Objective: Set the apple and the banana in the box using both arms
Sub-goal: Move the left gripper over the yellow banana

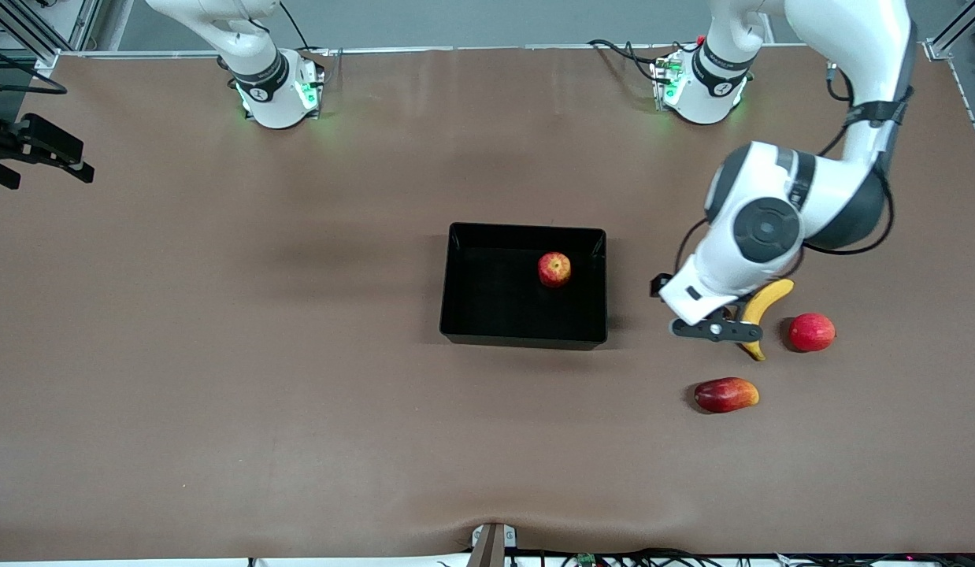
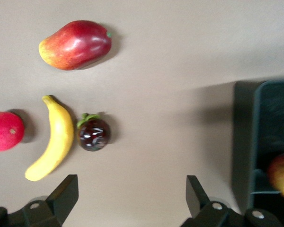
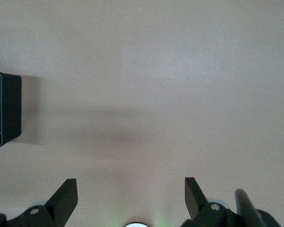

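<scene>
Your left gripper (image 2: 130,198) hangs with jaws spread wide and empty over the brown table (image 1: 220,354), by the curved yellow banana (image 1: 765,307), whose middle it hides from the front camera along with a small dark purple fruit (image 2: 93,134). Your right gripper (image 3: 130,198), equally wide and empty, waits over bare table. The shallow black plastic box (image 1: 456,291) holds the small red-and-yellow apple (image 1: 554,269); nearer the left arm's end lie a plain red round fruit (image 1: 811,331) and an elongated dark-red-and-orange fruit (image 1: 725,394).

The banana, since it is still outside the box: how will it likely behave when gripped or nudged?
The banana looks stiff and curved, so it would probably pivot, not roll. Its smooth skin may slip between narrow fingers. The dark round fruit lies close beside it, so a nudge could bump that.
</scene>
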